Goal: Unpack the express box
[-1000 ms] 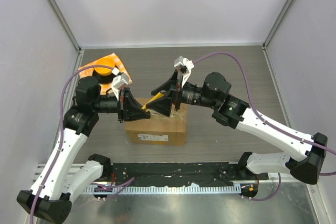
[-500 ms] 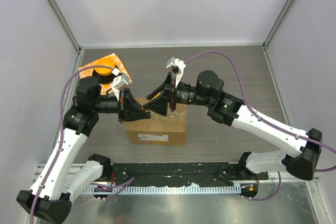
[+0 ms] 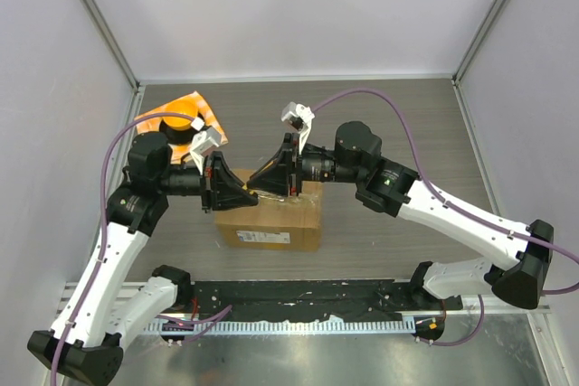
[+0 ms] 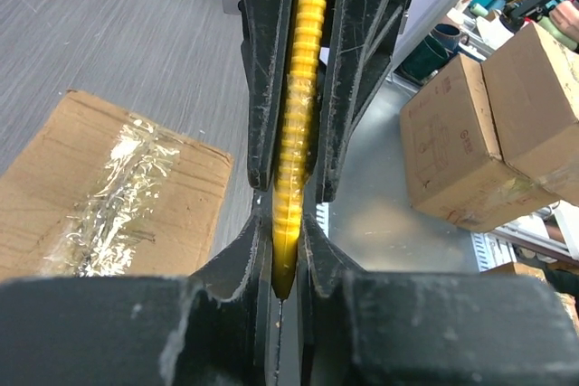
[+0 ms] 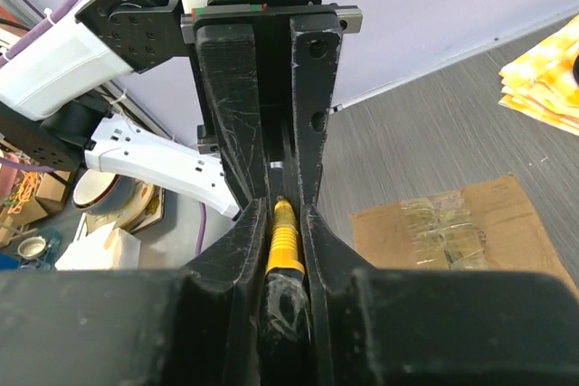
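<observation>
Over the last second I have swung the right pincer leftward above the express box until it met the left pincer, which has hardly moved. They now sit nose to nose over the box's left half. The right one is clamped on the ribbed yellow tool. The left one has opened to a slit, with the tool's tip wedged between its fingertips.

I read this as a handover under way, probably to get a better hold for cutting. The box lies flat on the counter directly below, its clear tape unbroken, so unpacking proper has not begun. The orange checkered cloth lies beyond the box's far left corner.
</observation>
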You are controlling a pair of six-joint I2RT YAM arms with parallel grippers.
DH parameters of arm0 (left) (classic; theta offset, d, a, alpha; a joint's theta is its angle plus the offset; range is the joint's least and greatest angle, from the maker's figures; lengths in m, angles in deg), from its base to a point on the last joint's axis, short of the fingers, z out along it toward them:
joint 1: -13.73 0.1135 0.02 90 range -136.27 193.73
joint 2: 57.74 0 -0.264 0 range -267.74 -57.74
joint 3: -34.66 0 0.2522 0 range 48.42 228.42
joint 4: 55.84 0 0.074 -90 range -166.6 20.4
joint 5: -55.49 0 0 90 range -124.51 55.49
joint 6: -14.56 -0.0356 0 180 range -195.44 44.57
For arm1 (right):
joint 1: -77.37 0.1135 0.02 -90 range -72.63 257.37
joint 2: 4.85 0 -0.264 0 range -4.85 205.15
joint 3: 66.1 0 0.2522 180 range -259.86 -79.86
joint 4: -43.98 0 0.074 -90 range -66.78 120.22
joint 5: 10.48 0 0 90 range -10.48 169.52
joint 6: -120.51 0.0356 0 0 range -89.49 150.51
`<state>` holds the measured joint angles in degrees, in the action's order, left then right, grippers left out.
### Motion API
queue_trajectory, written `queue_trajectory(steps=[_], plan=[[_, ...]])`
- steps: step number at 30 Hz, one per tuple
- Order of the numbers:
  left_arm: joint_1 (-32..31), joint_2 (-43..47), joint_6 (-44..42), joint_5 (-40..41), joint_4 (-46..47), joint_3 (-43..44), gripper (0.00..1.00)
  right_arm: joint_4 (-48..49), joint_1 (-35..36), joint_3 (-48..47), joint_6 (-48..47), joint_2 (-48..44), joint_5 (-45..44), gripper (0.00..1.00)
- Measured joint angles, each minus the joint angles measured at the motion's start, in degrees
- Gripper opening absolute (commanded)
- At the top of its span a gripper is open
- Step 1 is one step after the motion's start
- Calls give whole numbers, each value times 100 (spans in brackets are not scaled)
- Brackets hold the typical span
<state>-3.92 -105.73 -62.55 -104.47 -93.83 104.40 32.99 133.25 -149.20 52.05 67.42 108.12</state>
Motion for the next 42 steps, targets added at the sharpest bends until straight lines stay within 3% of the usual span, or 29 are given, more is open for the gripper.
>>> queue_trajectory(steps=[1,2,4,5,12,20,24,34,42], plan=[[0,2,2,7,-4,11,49,-13,2,-15,-4,0,2,1],[0,2,-13,24,-2,17,85,-37,7,-31,-33,0,-20,1],[-7,-33,-175,201,-214,144,98,-153,33,-52,-94,0,-131,1],[-15,-68,-243,334,-396,260,100,-269,35,-52,-173,0,-275,1],[-24,-219,-1786,1958,-2162,1137,100,-1287,68,-57,-850,-170,-2302,1],[-24,210,-4052,3731,-3628,402,100,-1163,63,66,-1742,-251,-4800,1],[-24,177,-4708,4017,-4100,251,100,-879,63,118,-2203,101,-5657,1],[-24,131,-5016,4837,-3731,-549,100,-251,13,719,-2643,1005,-6398,1],[-24,-175,-4627,5486,-2780,-758,97,-136,17,1427,-2404,940,-6415,1]])
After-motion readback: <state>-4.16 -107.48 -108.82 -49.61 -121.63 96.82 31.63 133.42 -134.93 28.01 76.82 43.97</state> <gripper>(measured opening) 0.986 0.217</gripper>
